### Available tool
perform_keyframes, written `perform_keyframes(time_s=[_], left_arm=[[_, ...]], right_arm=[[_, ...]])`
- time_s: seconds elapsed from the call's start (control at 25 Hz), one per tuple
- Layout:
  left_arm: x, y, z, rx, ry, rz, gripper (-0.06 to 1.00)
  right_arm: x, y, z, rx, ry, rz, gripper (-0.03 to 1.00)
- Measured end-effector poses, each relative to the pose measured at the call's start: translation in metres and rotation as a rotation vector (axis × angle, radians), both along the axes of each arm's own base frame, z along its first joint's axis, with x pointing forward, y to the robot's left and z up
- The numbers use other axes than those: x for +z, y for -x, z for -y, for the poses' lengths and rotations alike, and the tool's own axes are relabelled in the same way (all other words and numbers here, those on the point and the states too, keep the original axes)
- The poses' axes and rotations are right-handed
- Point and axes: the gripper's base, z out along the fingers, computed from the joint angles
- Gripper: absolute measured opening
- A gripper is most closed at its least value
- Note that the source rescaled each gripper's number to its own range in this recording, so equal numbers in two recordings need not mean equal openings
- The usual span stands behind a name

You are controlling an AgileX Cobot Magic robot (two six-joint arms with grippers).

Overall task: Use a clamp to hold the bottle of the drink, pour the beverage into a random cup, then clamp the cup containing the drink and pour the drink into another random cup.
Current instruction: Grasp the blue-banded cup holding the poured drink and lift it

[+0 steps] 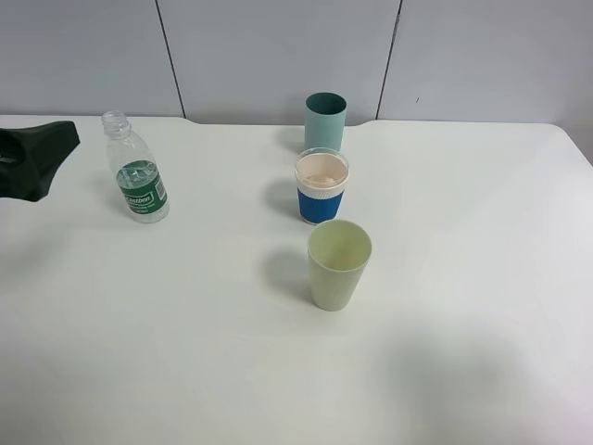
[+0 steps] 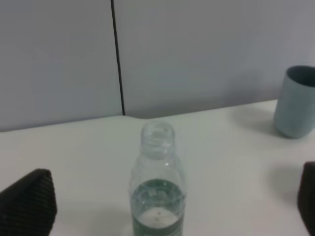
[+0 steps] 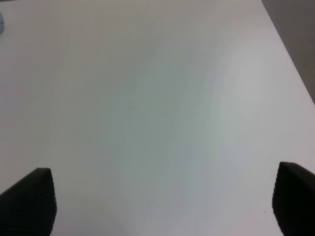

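The plastic bottle (image 1: 137, 171) stands upright on the white table (image 1: 482, 306), on the left side and toward the back. Its long axis is vertical and its neck points straight up. The mouth is open, with no cap on it. The body is clear and carries a green label around the lower half. How much drink is inside, I cannot tell.

The left gripper (image 2: 167, 204) is open. Its two dark fingers (image 2: 27, 204) are wide apart, and in the left wrist view the bottle stands in the gap between them, a little ahead of the tips and not touching either one. In the high view this gripper is at the left edge of the table, beside the bottle.

Three cups stand in a row in the middle of the table, well apart from the bottle. All are upright with the mouth up. The teal cup (image 1: 325, 120) is the farthest, near the wall. The cup with a blue band (image 1: 321, 187) is just in front of it. The pale green cup (image 1: 339, 264) is the nearest one.

The right gripper (image 3: 161, 201) is also open, its fingers far apart over bare table, holding nothing. The high view does not show it.
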Motion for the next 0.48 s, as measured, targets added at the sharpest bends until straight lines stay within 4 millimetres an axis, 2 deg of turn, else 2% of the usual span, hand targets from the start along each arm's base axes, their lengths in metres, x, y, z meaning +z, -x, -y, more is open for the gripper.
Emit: perform_keyframes(time_s=[0.48], left_arm=[[0.063,0.046,-0.011,-0.005,0.006,0.023,1.00]], right_arm=[[0.000,0.000,0.000,0.000,0.000,0.000,0.61]])
